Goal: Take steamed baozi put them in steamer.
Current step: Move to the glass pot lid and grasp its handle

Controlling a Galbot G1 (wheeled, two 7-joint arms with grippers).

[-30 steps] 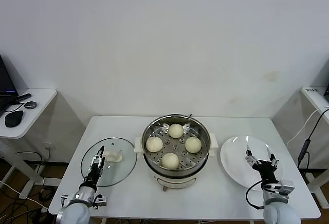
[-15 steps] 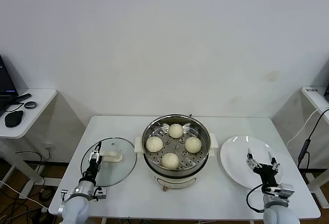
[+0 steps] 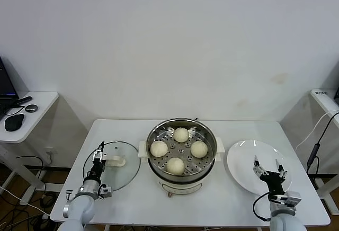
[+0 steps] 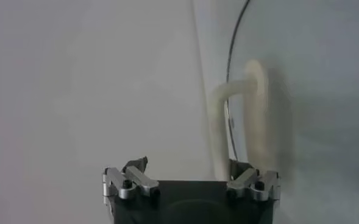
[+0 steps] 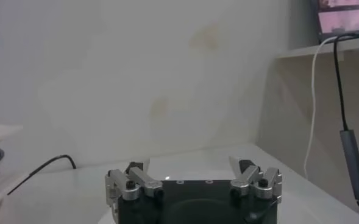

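I see the round shiny steel steamer (image 3: 181, 154) with its cream-white base in the middle of the white table (image 3: 212, 202). Four small round cream-white steamed baozi (image 3: 181, 134) sit inside it on the tray with holes. One bun is at the back, one on the left, one on the right and one at the front. They sit apart from each other in a ring.

My left gripper (image 3: 97, 158) is low at the front left of the table. It points forward over the round glass lid with the white handle (image 3: 112, 165), which lies flat just beside the steamer. The fingers are spread wide and hold nothing. In the left wrist view I see the lid's white handle (image 4: 243, 119) ahead of the claw, not touched.

My right gripper (image 3: 267, 167) is low at the front right. It is over the near edge of the flat round white plate (image 3: 253, 174), which lies to the right of the steamer. Its fingers are spread wide too, with nothing between them. In the right wrist view a black cable (image 5: 42, 166) lies on the table farther off.

A small side desk (image 3: 29, 118) stands at the far left with a black mouse (image 3: 14, 122) on it.
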